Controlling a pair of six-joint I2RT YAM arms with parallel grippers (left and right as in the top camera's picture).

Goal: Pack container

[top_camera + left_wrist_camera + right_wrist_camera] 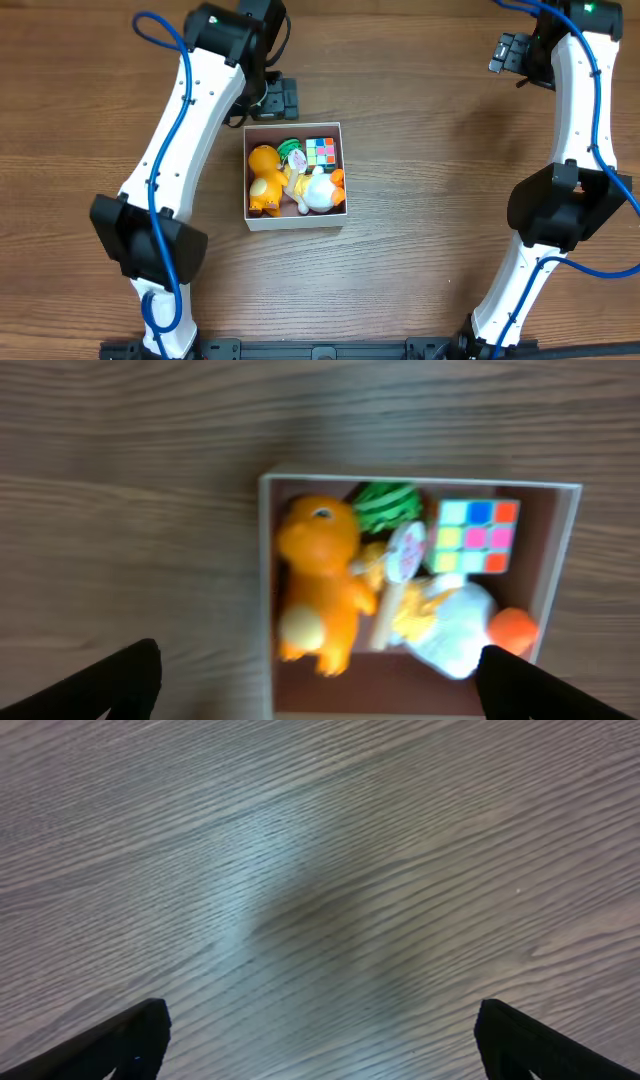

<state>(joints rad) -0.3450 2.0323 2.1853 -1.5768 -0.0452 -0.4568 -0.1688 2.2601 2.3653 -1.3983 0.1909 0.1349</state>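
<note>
Sitting below the parted left jaws, the container (267,610) seems full of toys (320,585)

Bright, even light from above. Overhead view sharp; shadows on the table (420,250) faint and soft. Left wrist view out of focus, the container (267,560) and its contents smeared. Right wrist view: pale bluish sheen on the wood, left of a dim, diffuse central shadow.

No word, number or brand can be read anywhere. The round white tag (405,550) in the container (420,479) bears pinkish marks (too blurred to read).
</note>
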